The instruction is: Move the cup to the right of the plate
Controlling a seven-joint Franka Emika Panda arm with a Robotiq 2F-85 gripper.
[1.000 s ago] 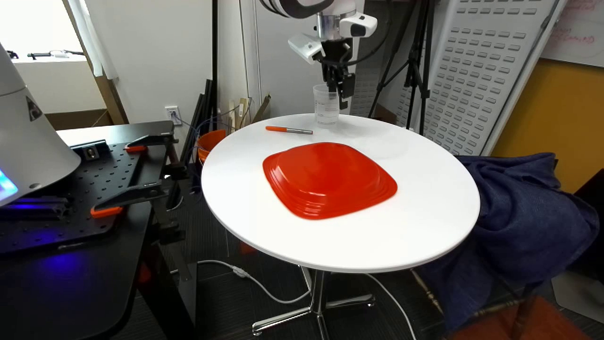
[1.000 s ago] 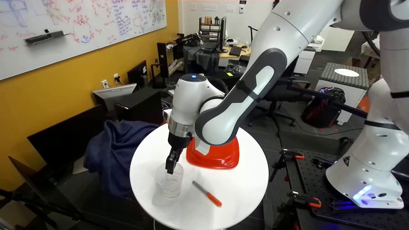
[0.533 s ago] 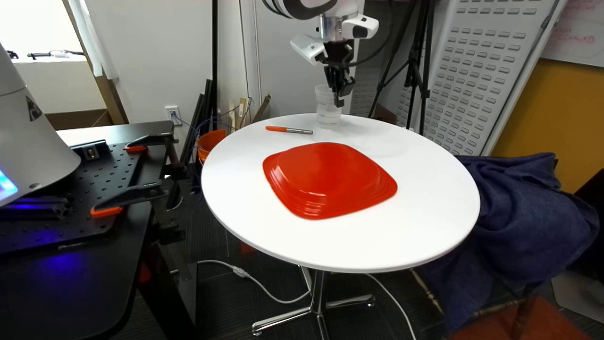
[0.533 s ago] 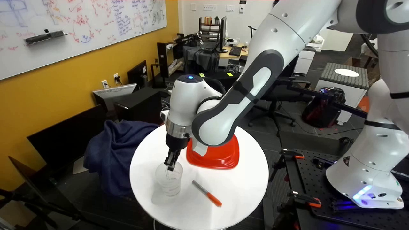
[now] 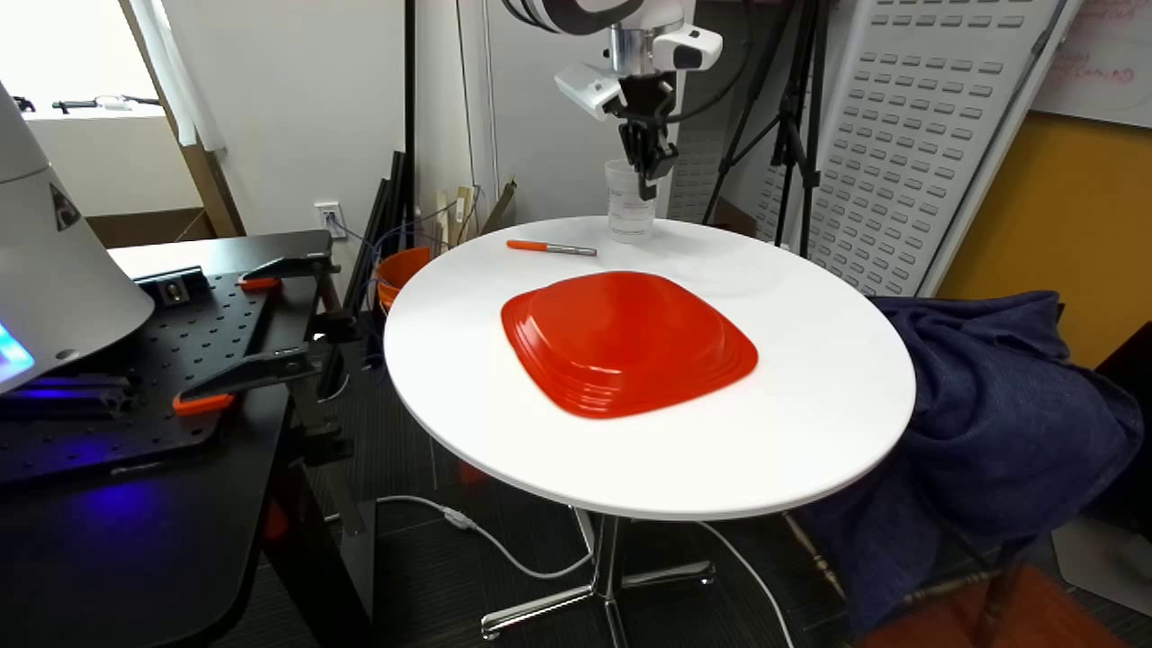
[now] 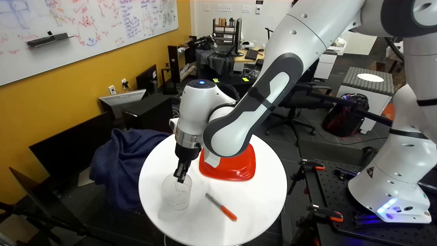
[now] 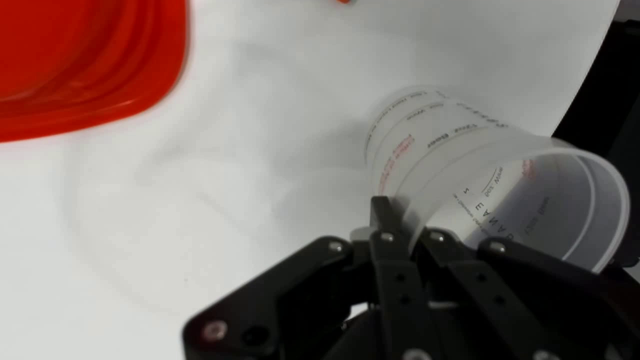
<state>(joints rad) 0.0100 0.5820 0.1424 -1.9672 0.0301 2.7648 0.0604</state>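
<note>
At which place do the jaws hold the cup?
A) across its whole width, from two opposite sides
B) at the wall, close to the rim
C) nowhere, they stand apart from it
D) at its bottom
B: in the wrist view, the wall of the cup runs, close to its rim, between the closed jaws.
</note>
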